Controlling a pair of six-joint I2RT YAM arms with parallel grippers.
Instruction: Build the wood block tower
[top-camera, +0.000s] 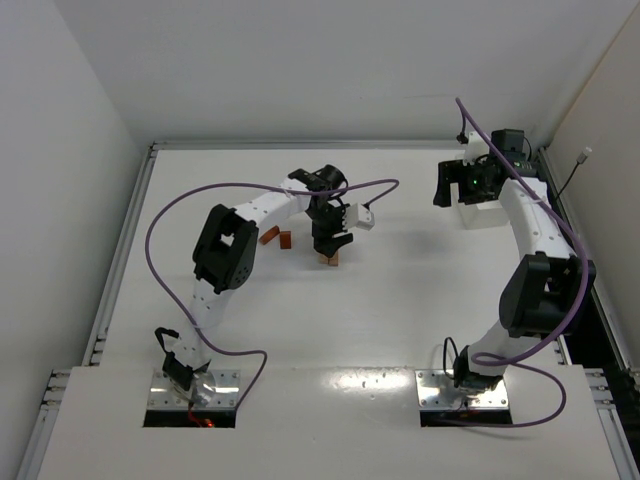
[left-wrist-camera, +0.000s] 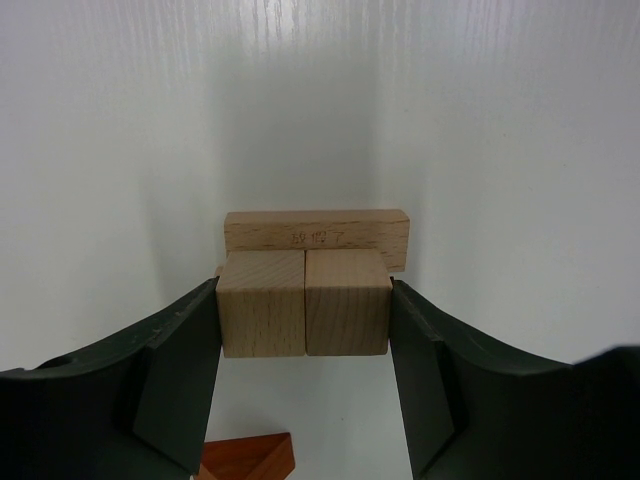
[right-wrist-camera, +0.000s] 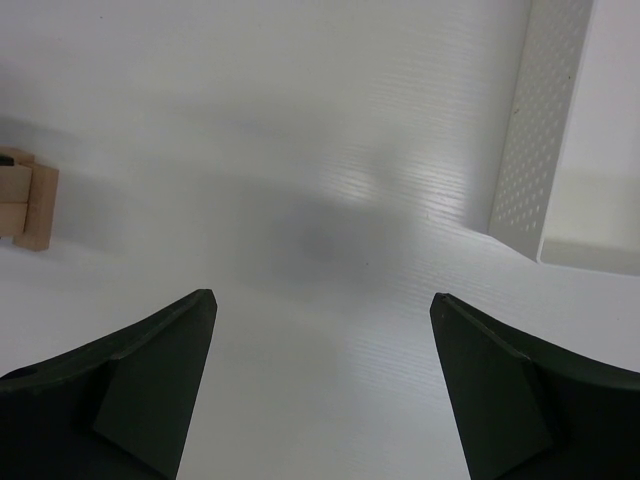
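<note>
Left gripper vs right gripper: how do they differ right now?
Left gripper is clamped on two pale cubes set side by side; right gripper is open, holding nothing. Left gripper sits mid-table near the red-brown blocks; right gripper is far right beside the tray. Both are the same dark two-finger type.

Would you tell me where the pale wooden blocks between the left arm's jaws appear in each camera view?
Top external: pale blocks mid-picture, mostly hidden under the left gripper.
Left wrist: centre frame, two cubes between the jaws, a plank behind.
Right wrist: probably the pale blocks cut off at the left edge.
Shared landmark: white tray, in the top external and right wrist views only.
</note>
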